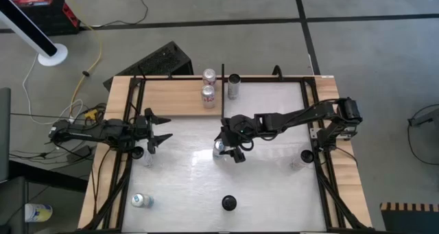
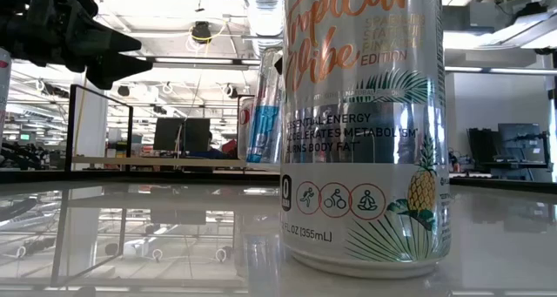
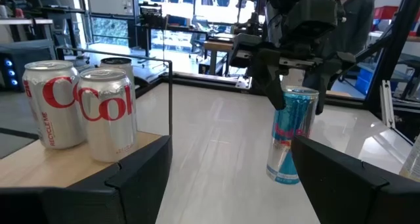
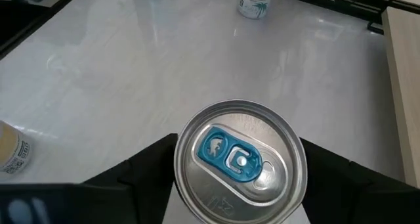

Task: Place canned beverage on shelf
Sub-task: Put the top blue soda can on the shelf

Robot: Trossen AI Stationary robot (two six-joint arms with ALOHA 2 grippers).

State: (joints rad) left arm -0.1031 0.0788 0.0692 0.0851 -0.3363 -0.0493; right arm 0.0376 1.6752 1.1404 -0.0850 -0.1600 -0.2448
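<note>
The right gripper [image 1: 227, 149] hangs over the middle of the white tabletop [image 1: 274, 179], its fingers [image 4: 141, 168] spread to either side of a slim blue-and-silver can [image 3: 291, 135] held slightly tilted, clear of the surface. They grip it close to its rim. The shelf [image 1: 175, 97] lies along the far left of the tabletop, two Coke cans [image 3: 105, 113] upright at its end. The left gripper [image 1: 159, 129] waits near the shelf's front edge, fingers [image 3: 134, 178] wide apart, holding nothing.
</note>
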